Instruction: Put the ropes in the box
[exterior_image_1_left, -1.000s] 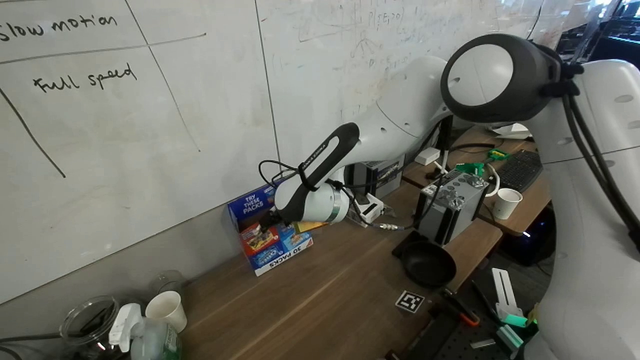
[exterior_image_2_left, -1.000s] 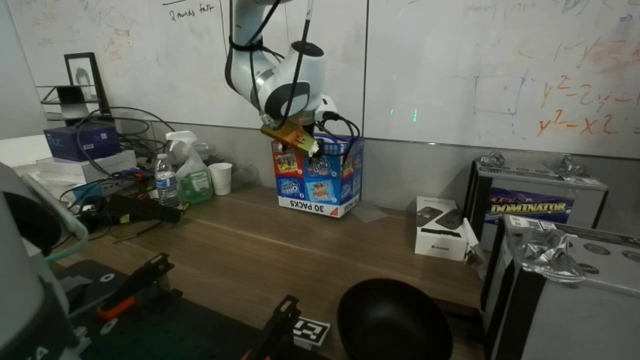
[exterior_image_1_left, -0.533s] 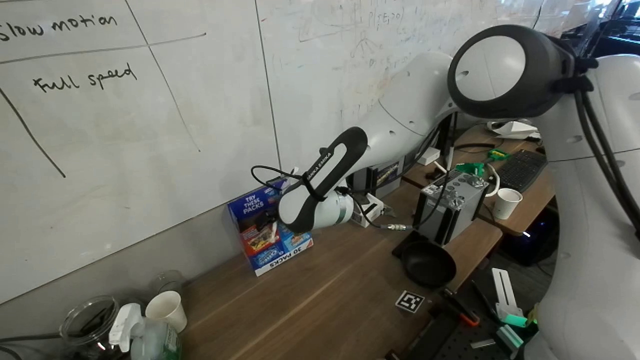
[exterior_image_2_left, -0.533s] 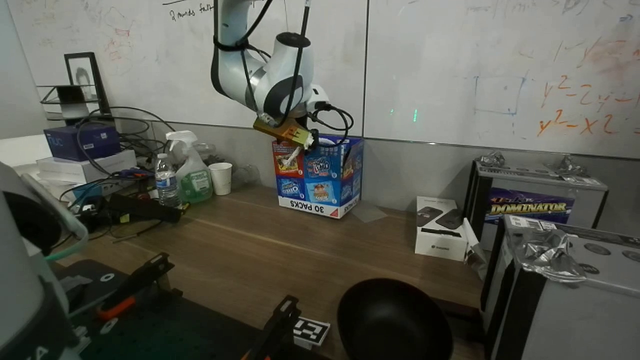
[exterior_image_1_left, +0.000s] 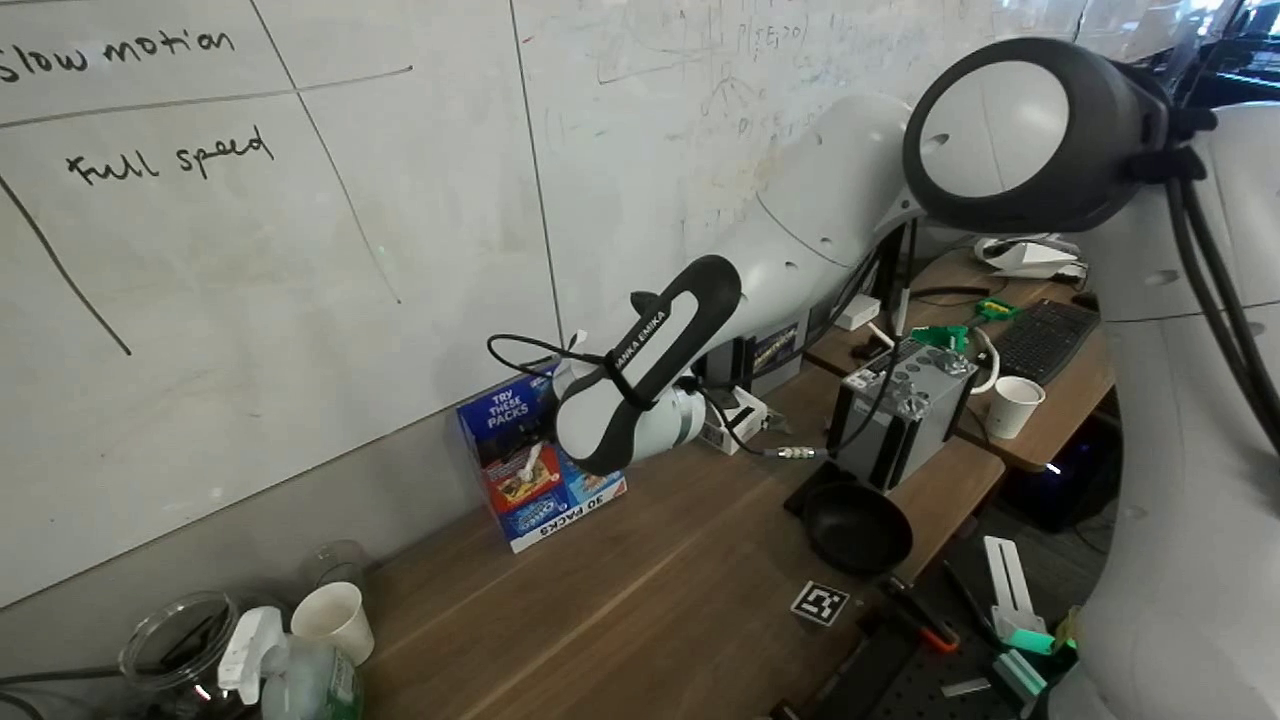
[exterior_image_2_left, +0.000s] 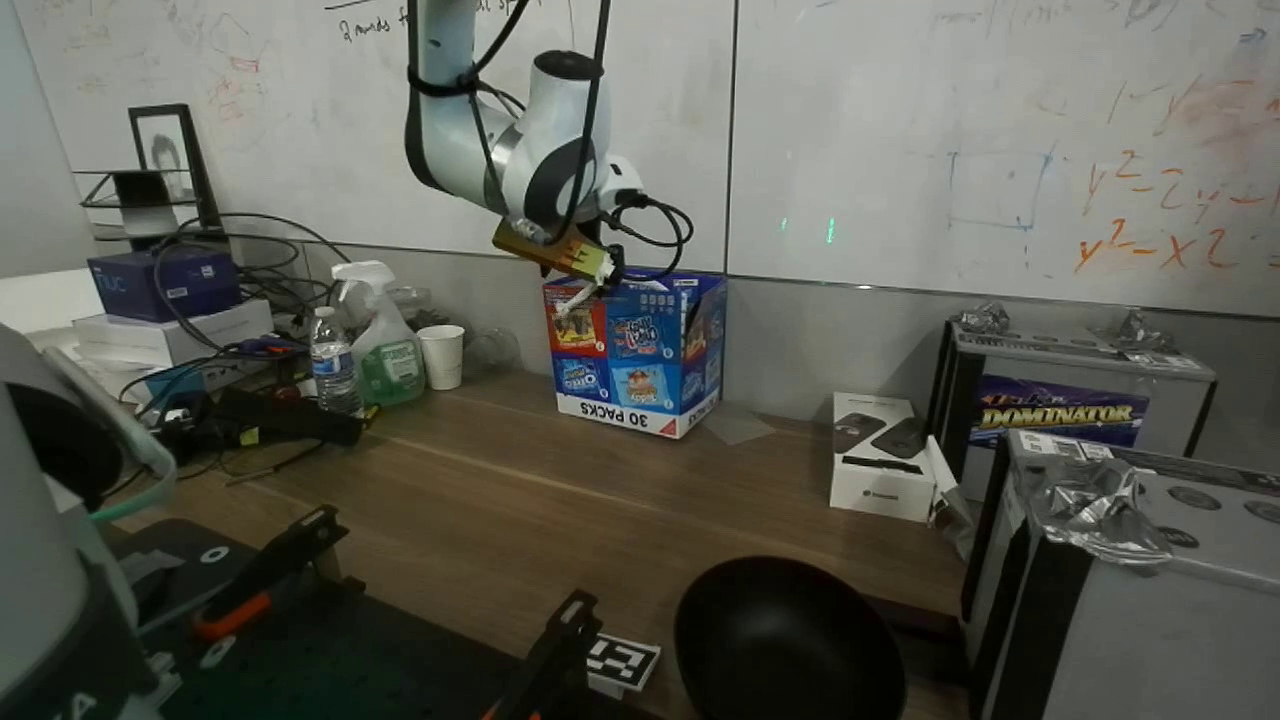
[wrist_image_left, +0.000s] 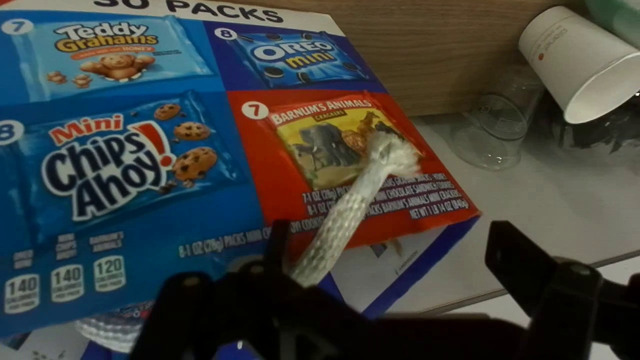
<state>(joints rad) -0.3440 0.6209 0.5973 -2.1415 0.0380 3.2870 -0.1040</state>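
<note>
Wrist view showed the pincer (wrist_image_left: 389, 240) spread wide, clamping nothing, the rope (wrist_image_left: 345, 215) slanting from beside one finger (wrist_image_left: 276, 247) across the printed face of the box (wrist_image_left: 140, 150).

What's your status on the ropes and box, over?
Jaws wide open. Rope end beside the jaws, in front of the printed side of the box; white rope at its opening. Possible snag near the jaws, unconfirmed.

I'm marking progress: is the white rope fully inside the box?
No: every view shows part of the rope outside, in front of the box.
</note>
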